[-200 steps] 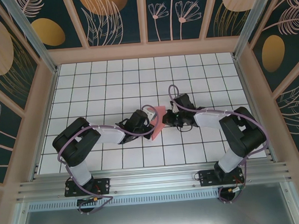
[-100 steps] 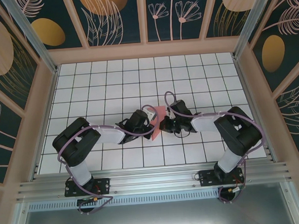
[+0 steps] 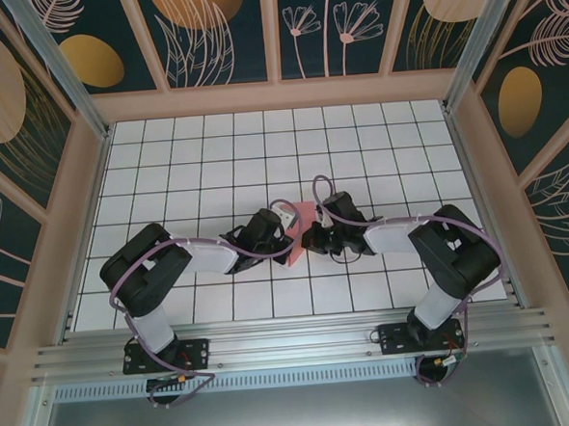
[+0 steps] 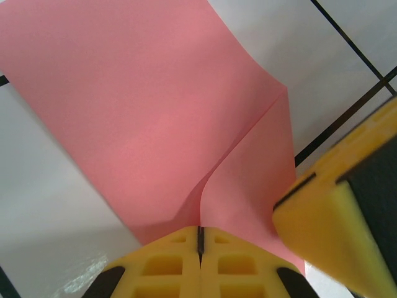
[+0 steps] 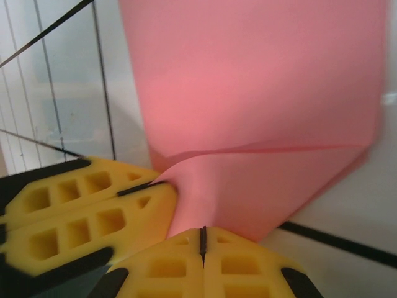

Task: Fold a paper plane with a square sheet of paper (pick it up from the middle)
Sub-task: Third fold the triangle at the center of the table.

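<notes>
The square sheet of paper is salmon pink and stands bent up off the white grid floor between the two arms. In the left wrist view the sheet runs down into my left gripper, whose yellow jaws are shut on its lower edge beside a curved fold. In the right wrist view the sheet curls over and is pressed by my right gripper, also shut. The two grippers sit side by side, almost touching: left gripper, right gripper. The right one's yellow finger shows beside the left jaws.
The white floor with black grid lines spreads around the arms inside a wooden-framed enclosure with patterned walls. An aluminium rail carries both arm bases at the near edge. Purple cables loop over each arm.
The right arm has drawn in leftward, bringing its gripper tight against the left gripper at the paper. The left arm and the sheet have hardly moved.
</notes>
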You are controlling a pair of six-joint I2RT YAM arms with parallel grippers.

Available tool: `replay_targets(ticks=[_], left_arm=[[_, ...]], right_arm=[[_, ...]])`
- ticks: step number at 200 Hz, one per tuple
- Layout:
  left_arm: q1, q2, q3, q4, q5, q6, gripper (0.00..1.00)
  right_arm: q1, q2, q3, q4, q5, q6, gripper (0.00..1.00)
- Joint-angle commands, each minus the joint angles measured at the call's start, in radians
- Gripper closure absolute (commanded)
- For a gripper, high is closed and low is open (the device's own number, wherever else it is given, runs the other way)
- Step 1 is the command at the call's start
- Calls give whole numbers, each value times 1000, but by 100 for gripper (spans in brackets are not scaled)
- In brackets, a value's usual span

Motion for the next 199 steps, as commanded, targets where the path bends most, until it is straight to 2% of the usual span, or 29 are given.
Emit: replay_targets(ticks=[1,68,115,162,175,199], left_arm=[[6,31,-10,-84,-41,5,100],[7,39,-17,-74,-48,-1,100],[8,29,-19,-71,-41,2,100],[6,14,-10,-76,-21,15,100],[7,16,-10,-78,-21,16,100],[8,20,-10,-75,-14,17,100]], right_arm=[[20,-34,-34,31,11,44,96],[30,40,-73,109,22,86,97],[40,-20,-69,101,24,88,96],[-3,-65,30,-41,114,21,95],[-19,-43,79,-101,163,-13,95],[-57,28,144,-127,158,-55,96]])
